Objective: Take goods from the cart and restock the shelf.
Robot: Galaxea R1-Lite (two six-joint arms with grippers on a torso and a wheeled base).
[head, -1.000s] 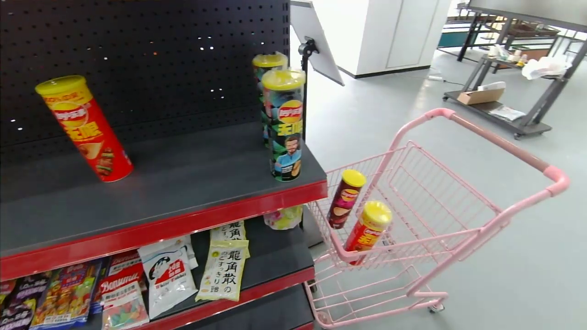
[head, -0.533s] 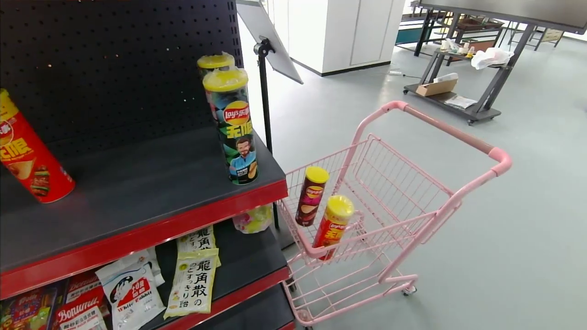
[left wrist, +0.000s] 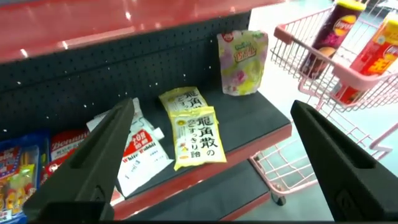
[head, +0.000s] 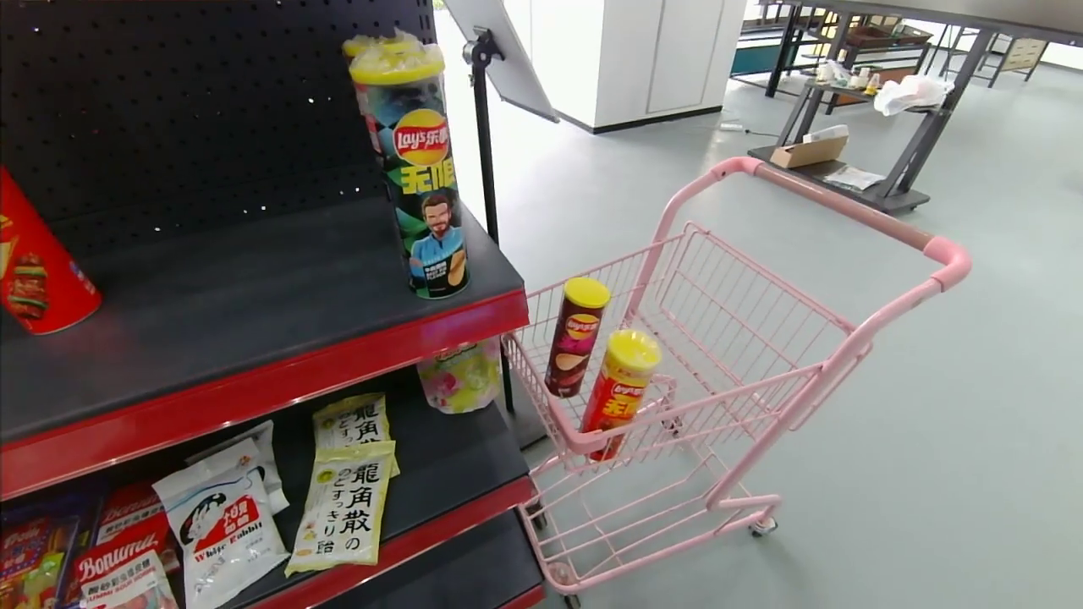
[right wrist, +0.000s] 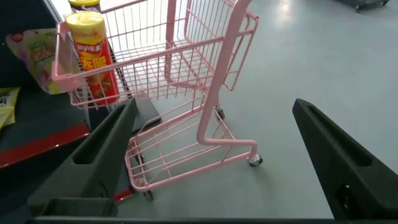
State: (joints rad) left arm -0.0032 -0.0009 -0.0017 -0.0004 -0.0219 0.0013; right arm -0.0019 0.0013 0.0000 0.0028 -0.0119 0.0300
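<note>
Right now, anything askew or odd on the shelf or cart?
Both cans in the pink cart look tilted rather than upright: the maroon can and the red can beside it. On the top shelf, the yellow lid of the green can looks crinkled. Nothing spilled.

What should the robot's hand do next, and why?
Probably best to reach the right gripper toward the red can in the pink cart. Its fingers are open and empty, the red can and a dark can wait in the cart, and the top shelf has bare space for them.
</note>
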